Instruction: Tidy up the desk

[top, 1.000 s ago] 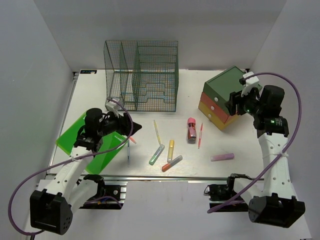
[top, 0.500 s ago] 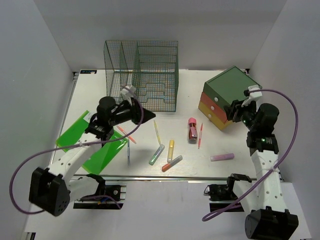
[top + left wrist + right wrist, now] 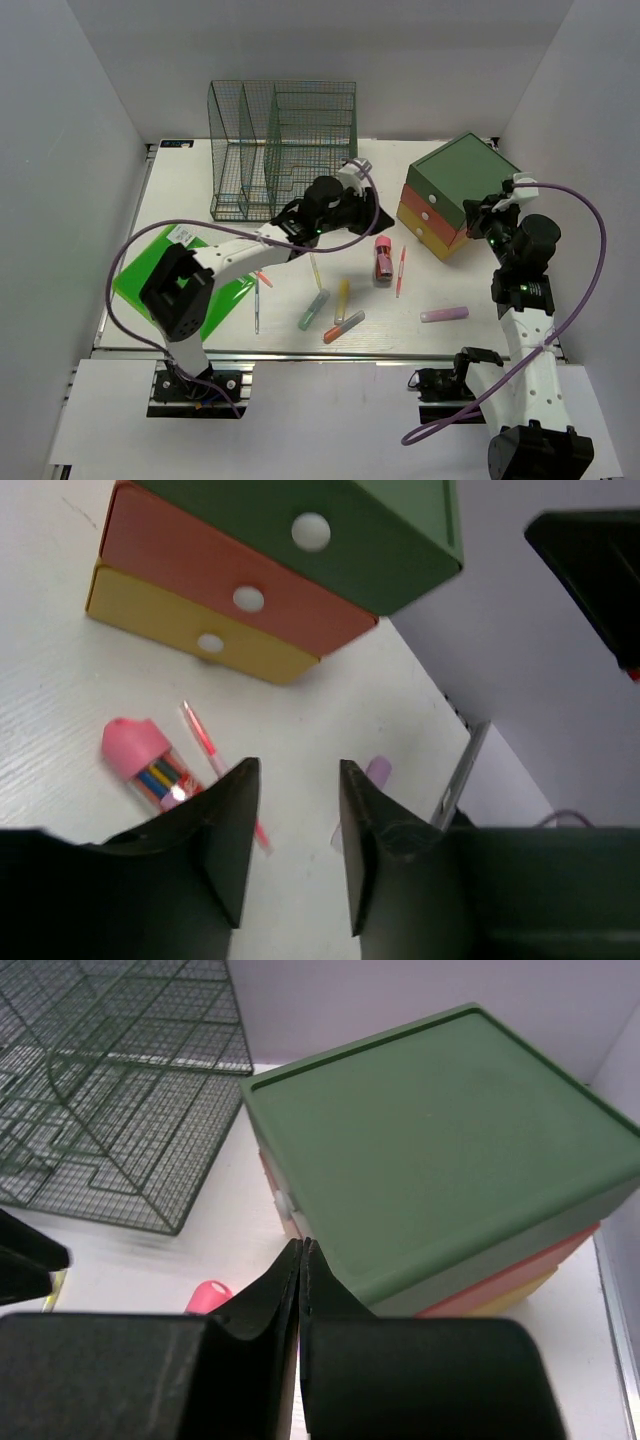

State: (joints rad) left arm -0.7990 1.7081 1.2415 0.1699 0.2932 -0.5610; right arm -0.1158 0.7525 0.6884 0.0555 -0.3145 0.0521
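The desk (image 3: 180, 190) is a white tabletop strewn with pens and markers. My left gripper (image 3: 366, 213) reaches across its middle, just above a pink pen case (image 3: 383, 257). In the left wrist view that gripper (image 3: 295, 770) stands open with nothing between its fingers, and the pink case (image 3: 140, 760), a pink pen (image 3: 200, 735) and a purple marker (image 3: 377, 770) lie below. My right gripper (image 3: 474, 216) hovers at the front right of the drawer box (image 3: 455, 180). Seen from the right wrist, this gripper (image 3: 302, 1245) is shut and empty, close to the box's green top (image 3: 440, 1150).
A green wire-mesh rack (image 3: 285, 150) stands at the back. A green folder (image 3: 150, 275) lies at the front left. Several markers (image 3: 341, 300) and thin pens (image 3: 314, 262) lie at the front middle, with a purple marker (image 3: 445, 314) at the right.
My left arm has swung from the green folder across to the desk's middle, near the pink case. The right gripper has closed beside the drawer box.
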